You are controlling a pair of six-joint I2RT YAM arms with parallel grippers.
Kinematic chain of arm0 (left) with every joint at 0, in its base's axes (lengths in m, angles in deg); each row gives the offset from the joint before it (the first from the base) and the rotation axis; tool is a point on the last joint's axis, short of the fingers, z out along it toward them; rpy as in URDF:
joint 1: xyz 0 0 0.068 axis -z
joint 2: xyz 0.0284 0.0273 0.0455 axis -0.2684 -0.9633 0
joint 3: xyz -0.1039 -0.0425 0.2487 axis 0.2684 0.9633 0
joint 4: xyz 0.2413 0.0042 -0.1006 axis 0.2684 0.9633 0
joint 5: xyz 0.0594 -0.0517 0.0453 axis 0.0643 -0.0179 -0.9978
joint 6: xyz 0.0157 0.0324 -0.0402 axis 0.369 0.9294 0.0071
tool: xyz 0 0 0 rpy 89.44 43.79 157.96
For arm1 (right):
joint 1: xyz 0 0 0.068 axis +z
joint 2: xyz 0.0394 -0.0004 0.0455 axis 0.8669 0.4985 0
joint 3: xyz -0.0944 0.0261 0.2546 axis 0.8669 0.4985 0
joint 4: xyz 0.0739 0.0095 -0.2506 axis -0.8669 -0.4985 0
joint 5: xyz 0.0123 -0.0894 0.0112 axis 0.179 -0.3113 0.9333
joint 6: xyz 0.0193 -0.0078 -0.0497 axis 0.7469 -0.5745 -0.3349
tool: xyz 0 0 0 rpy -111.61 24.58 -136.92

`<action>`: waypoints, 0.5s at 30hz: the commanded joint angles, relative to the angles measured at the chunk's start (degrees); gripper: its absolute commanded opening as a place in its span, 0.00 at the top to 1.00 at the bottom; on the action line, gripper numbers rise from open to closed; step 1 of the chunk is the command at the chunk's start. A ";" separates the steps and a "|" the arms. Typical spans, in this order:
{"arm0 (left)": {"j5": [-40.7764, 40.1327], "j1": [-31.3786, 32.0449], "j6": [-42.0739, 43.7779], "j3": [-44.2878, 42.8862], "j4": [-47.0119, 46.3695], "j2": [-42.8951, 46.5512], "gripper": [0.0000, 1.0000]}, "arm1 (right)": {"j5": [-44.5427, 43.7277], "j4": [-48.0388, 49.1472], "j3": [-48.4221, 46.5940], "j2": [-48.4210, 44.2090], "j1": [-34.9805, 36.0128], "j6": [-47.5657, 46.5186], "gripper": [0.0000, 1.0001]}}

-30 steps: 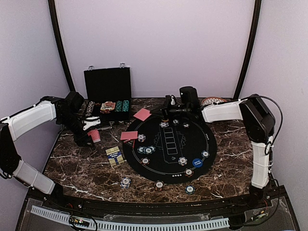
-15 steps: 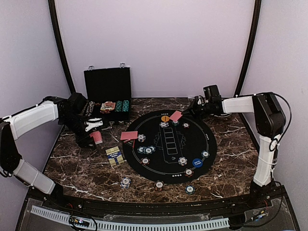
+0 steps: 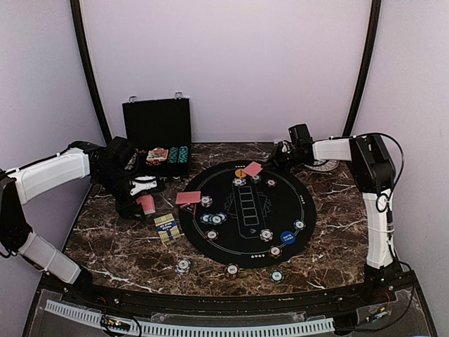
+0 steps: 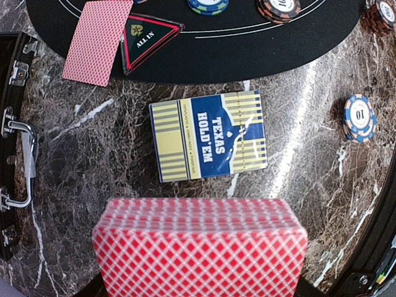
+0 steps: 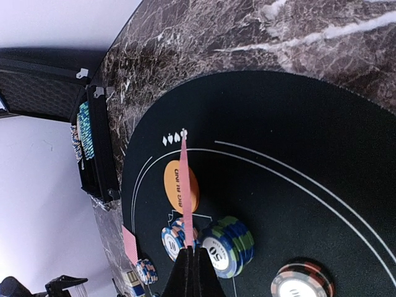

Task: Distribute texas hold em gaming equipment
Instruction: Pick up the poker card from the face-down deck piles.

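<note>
My left gripper (image 3: 142, 197) is shut on a deck of red-backed cards (image 3: 146, 203) and holds it above the marble left of the round black mat (image 3: 309, 193). In the left wrist view the deck (image 4: 199, 247) fills the bottom and hides the fingers. My right gripper (image 3: 272, 164) is shut on one pink-backed card (image 3: 252, 169) over the mat's far edge. In the right wrist view that card (image 5: 185, 179) stands edge-on above the orange "big blind" disc (image 5: 176, 185). Another card (image 3: 188, 198) lies at the mat's left edge. A blue disc (image 3: 287, 237) and several chip stacks (image 3: 212, 218) sit on the mat.
The open black chip case (image 3: 157, 125) stands at the back left. A yellow-and-blue Texas Hold'em card box (image 4: 209, 136) lies on the marble below the deck. An "all in" triangle (image 4: 148, 37) lies beside the card. A patterned plate (image 3: 324, 166) is at the back right. Chips (image 3: 182, 266) line the near marble.
My right arm has pulled back to the right, carrying the pink card from near the case to the mat's far edge. My left gripper has shifted slightly right with the deck.
</note>
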 commanded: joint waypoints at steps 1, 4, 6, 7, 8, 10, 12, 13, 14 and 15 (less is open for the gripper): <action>-0.16 0.90 -0.72 -0.80 0.33 0.20 0.80 | -0.42 -4.55 -5.18 2.19 -0.50 -3.19 0.92; -0.25 1.73 -1.66 -0.70 -0.28 0.20 0.80 | -2.15 -6.32 -6.01 1.70 -0.51 -4.52 0.84; -0.17 2.29 -2.10 -0.50 -0.75 0.32 0.81 | -4.17 -7.10 -5.66 0.34 -0.49 -5.49 0.70; -0.18 2.72 -2.37 -0.43 -0.85 0.34 0.81 | -5.33 -7.78 -5.53 -0.46 -0.50 -6.07 0.65; -0.16 2.90 -2.47 -0.32 -0.97 0.41 0.81 | -6.22 -8.32 -5.20 -1.65 -0.40 -6.67 0.61; -0.09 3.52 -2.78 -0.28 -0.88 0.43 0.81 | -7.37 -7.99 -3.48 -4.01 -0.46 -7.27 0.53; -0.04 3.93 -2.97 -0.28 -0.79 0.41 0.81 | -8.83 -7.96 -1.63 -6.54 -0.27 -7.83 0.47; -0.11 4.20 -3.07 -0.32 -0.78 0.44 0.81 | -9.55 -8.03 -0.64 -7.90 0.02 -8.06 0.45; -0.10 4.31 -3.09 -0.44 -0.78 0.41 0.81 | -10.20 -7.99 0.61 -9.55 0.43 -8.54 0.43; -0.01 4.49 -3.12 -0.49 -0.77 0.34 0.81 | -10.98 -7.82 2.04 -11.32 1.05 -8.73 0.40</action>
